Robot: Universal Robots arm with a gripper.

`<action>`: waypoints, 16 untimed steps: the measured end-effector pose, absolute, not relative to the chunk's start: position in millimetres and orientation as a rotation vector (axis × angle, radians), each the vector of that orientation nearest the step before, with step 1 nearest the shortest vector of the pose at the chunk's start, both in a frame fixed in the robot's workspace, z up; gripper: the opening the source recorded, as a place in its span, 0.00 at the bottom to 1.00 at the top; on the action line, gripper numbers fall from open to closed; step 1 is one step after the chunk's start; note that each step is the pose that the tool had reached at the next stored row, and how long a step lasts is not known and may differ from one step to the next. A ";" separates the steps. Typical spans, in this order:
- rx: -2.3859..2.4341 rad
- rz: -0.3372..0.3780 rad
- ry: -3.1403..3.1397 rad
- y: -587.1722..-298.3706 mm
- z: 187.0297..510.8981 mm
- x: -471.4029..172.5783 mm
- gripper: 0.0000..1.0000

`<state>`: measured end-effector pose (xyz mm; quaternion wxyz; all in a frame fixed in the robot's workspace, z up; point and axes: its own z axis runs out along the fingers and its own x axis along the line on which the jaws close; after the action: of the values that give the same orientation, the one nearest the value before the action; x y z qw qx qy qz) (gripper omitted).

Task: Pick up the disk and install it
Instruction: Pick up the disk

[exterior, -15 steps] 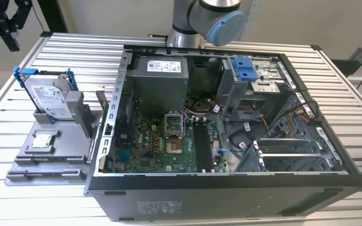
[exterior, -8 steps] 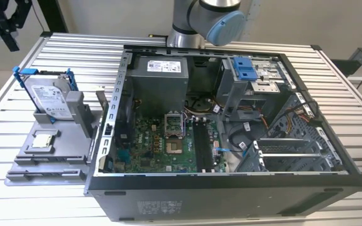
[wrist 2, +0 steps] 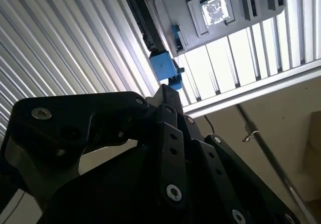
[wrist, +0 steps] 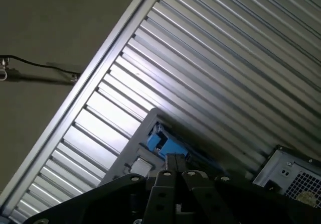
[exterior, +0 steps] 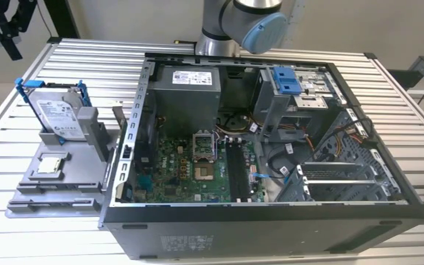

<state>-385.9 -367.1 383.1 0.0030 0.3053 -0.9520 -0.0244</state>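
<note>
In the exterior view the disk [exterior: 52,113] leans nearly upright in a slot of the grey holder [exterior: 86,165] on the slatted table [exterior: 86,55], with a processor chip [exterior: 50,164] lying in a recess in front of it. The gripper [exterior: 10,49] hangs above and apart from the disk. The open computer case [exterior: 271,215] holds the mainboard, the power supply and a drive bay with a blue latch [exterior: 289,80]. In the second wrist view the fingers [wrist 2: 170,96] look pressed together on nothing, pointing at the disk's blue rail [wrist 2: 163,66]. The first wrist view shows the same rail just past the fingertips. The pick-up is not yet made. I judge it needs jaws spread first (they cannot straddle the drive as they are), squared to the upper edge, and a lift along the slot's lean.
</note>
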 end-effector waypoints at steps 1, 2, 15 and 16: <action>0.975 -0.076 -2.979 -367.1 383.1 -386.0 0.00; 0.995 -0.076 -2.972 -367.1 383.1 -386.0 0.00; 1.257 -0.075 -2.866 -367.1 383.1 -385.9 0.00; 1.277 -0.075 -2.857 -367.1 383.1 -385.9 0.00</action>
<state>-385.9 -367.1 383.1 0.0058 0.4081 -0.9126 -0.0238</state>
